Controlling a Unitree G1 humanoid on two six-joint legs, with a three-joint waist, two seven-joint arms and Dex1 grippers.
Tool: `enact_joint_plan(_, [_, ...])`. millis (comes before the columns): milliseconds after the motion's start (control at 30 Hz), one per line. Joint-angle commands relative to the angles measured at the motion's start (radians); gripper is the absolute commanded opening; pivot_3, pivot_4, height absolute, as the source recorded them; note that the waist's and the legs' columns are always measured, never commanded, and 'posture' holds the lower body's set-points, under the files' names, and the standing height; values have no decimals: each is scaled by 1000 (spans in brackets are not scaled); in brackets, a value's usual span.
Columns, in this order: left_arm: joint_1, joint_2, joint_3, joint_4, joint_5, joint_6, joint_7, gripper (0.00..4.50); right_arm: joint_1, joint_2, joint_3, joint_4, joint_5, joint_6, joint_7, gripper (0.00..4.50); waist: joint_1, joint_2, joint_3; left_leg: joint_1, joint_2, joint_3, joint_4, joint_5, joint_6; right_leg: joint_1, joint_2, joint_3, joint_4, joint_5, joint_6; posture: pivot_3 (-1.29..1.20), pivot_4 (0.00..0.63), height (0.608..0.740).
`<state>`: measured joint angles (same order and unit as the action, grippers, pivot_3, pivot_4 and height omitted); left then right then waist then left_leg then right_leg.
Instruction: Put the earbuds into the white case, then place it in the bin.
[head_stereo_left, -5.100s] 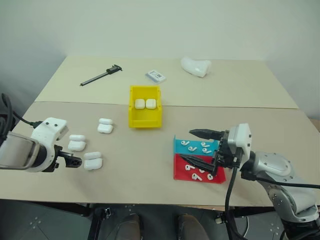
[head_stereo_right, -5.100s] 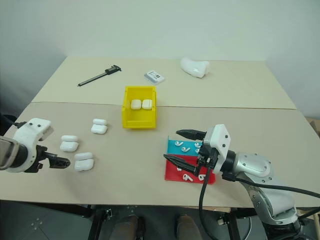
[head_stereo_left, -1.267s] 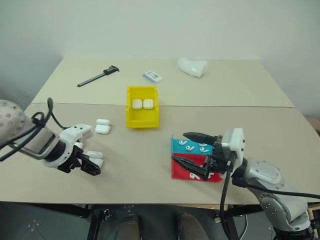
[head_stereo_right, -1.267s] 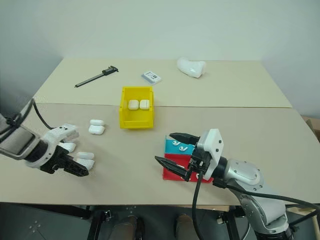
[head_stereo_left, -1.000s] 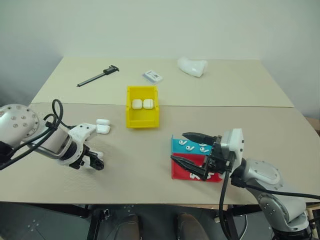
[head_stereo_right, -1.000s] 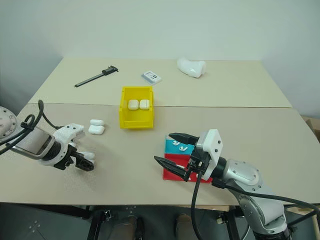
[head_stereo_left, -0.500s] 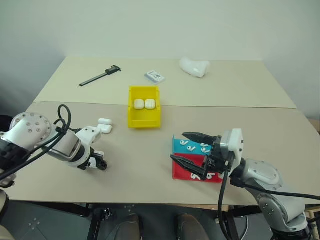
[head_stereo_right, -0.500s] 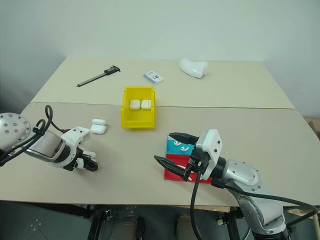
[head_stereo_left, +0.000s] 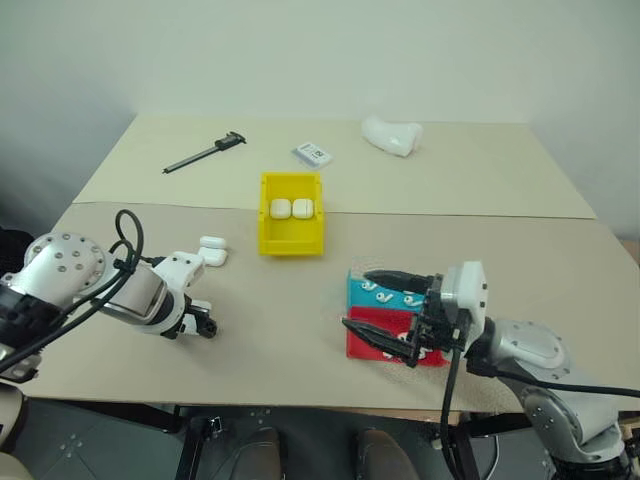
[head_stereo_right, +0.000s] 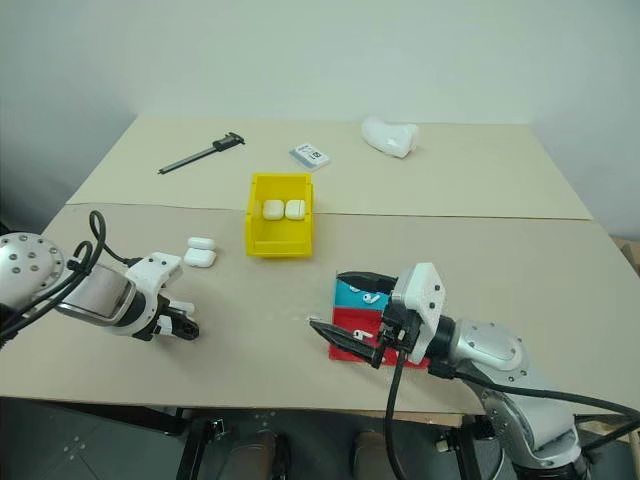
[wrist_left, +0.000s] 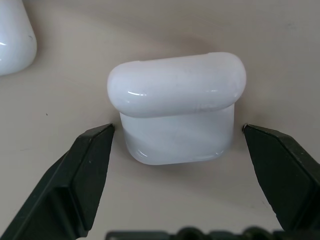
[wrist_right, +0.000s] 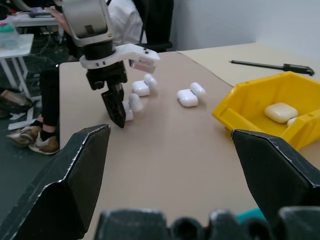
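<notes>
Left gripper (wrist_left: 177, 135) pointed down at a white case (wrist_left: 177, 107) lying on the tan surface (head_stereo_left: 280, 300), lid open; its black fingers (wrist_left: 82, 175) are spread wide w/ the case between them, a small gap showing each side, so not pinching. A second case (wrist_left: 15, 35) sits near it, and another open case (head_stereo_left: 212, 250) lies further back on the surface, twd the bin.

Right gripper (head_stereo_left: 385, 305) hangs level over the teal tray (head_stereo_left: 372, 292) and red tray (head_stereo_left: 372, 343) at the surface's near-right, fingers (head_stereo_left: 395, 277) spread, nothing between them. Earbuds (head_stereo_left: 383, 291) lie loose on the teal tray; what lies on the red tray is mostly hidden by the fingers.

Yellow bin (head_stereo_left: 290, 236) stands mid-surface, just by the seam btwn the two boards, w/ two closed white cases (head_stereo_left: 291, 208) side by side at its back end.

Far side: black caliper (head_stereo_left: 205, 152), flat labelled box (head_stereo_left: 313, 154), white curved lump (head_stereo_left: 392, 135), all well apart from the grippers. In the right wrist view a seated person (wrist_right: 122, 22) shows beyond the surface's edge.
</notes>
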<state>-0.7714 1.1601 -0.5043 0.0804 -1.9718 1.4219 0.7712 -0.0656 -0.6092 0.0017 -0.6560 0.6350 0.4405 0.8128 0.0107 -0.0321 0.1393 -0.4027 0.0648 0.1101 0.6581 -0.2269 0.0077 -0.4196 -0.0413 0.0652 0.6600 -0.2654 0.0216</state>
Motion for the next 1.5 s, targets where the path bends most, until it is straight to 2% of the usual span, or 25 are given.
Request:
enact_joint_plan(33, [12, 1, 29, 4, 0, -21, 32, 4472, -11, -20, -16, -16, 22, -18, 38, 4500, 0, 0, 0, 0, 0, 0, 0, 0, 0, 0, 0, 0, 0, 0, 0, 0, 150, 740])
enact_joint_plan(200, [28, -8, 49, 0, 0, -27, 45, 4472, -14, -40, -14, -16, 23, -15, 68, 4500, 1, 0, 0, 0, 0, 0, 0, 0, 0, 0, 0, 0, 0, 0, 0, 0, 150, 740])
enact_joint_plan(300, [44, -9, 65, -3, 0, -35, 61, 3895, -9, -41, -15, -21, 24, -16, 71, 4500, 1, 0, 0, 0, 0, 0, 0, 0, 0, 0, 0, 0, 0, 0, 0, 0, 150, 740])
enact_joint_plan(433, [54, -2, 78, -3, 0, -30, 58, 2780, -7, -39, -12, -28, 24, -13, 67, 4500, -2, 0, 0, 0, 0, 0, 0, 0, 0, 0, 0, 0, 0, 0, 0, 0, 150, 740])
enact_joint_plan(600, [74, 22, 96, -26, 0, -29, 44, 2782, -1, -42, -15, -29, 25, -14, 69, 4500, -5, 0, 0, 0, 0, 0, 0, 0, 0, 0, 0, 0, 0, 0, 0, 0, 150, 740])
enact_joint_plan(700, [110, 64, 148, -92, 0, -54, 21, 2782, 5, -47, -22, -26, 23, -19, 75, 4500, -11, 0, 0, -1, 0, 0, 0, 0, 0, -1, 0, 0, 0, 0, 0, 0, 150, 740])
enact_joint_plan(833, [199, 158, 332, -274, 16, -149, -68, 2782, 12, -68, -50, -14, 27, -25, 93, 4500, -12, -1, 1, -2, 1, 0, -1, 0, 0, -2, 0, 0, -1, 0, -1, 0, 150, 740])
enact_joint_plan(900, [296, 151, 502, -395, 157, -215, -216, 2782, 5, -85, -68, -4, 25, -25, 107, 4500, -9, -1, 1, -2, 1, 0, -1, 0, 0, -2, 0, 0, -2, 0, -1, 0, 150, 740])
enact_joint_plan(933, [387, 124, 596, -486, 325, -318, -345, 2782, -11, -102, -80, 1, 24, -13, 105, 4500, -7, 0, 0, -2, 0, 2, -1, 0, 0, -2, -1, -1, -2, 0, -1, 0, 150, 740])
enact_joint_plan(1000, [536, 56, 706, -608, 603, -519, -542, 2782, -39, -135, -94, 14, 20, 10, 103, 4500, -3, 2, 0, -1, 0, 7, -1, 0, -1, -1, -2, -1, -4, 0, -1, 0, 150, 740])
enact_joint_plan(1067, [632, -40, 719, -662, 828, -733, -715, 2782, -83, -199, -86, 19, -20, 46, 98, 4500, -1, 2, 0, 0, 0, 9, -3, 1, -3, -1, -2, -1, -4, -1, -2, 0, 150, 740])
enact_joint_plan(1133, [660, -125, 698, -673, 960, -860, -841, 2782, -114, -253, -74, 29, -58, 63, 100, 4500, 1, 2, 0, 0, -1, 9, -6, 2, -5, -2, -2, -1, -5, -1, -3, 0, 150, 740])
enact_joint_plan(1267, [558, -332, 635, -561, 959, -1026, -1281, 2782, -200, -384, -15, 48, -132, 150, 120, 4500, 9, 1, 0, -2, 0, 7, -7, 3, -5, -1, -1, -4, -5, -1, -5, 0, 150, 740])
enact_joint_plan(1367, [441, -384, 544, -478, 1008, -1020, -1491, 2782, -258, -456, 51, 47, -174, 245, 116, 4500, 5, 1, -1, -3, 0, 6, -5, 2, -3, -1, -1, -5, -6, -1, -4, 0, 150, 740])
enact_joint_plan(1467, [385, -409, 517, -405, 1036, -1078, -1760, 2782, -280, -517, 107, 28, -226, 280, 136, 3918, -4, 1, -1, -5, 0, 5, -5, 2, -1, -1, -1, -4, -7, -1, -3, 0, 150, 740])
enact_joint_plan(1500, [364, -412, 508, -375, 1042, -1091, -1852, 2782, -287, -536, 134, 19, -246, 289, 146, 3572, -11, 1, -1, -4, 0, 5, -5, 1, 0, -2, -1, -3, -7, -1, -3, 0, 150, 740])
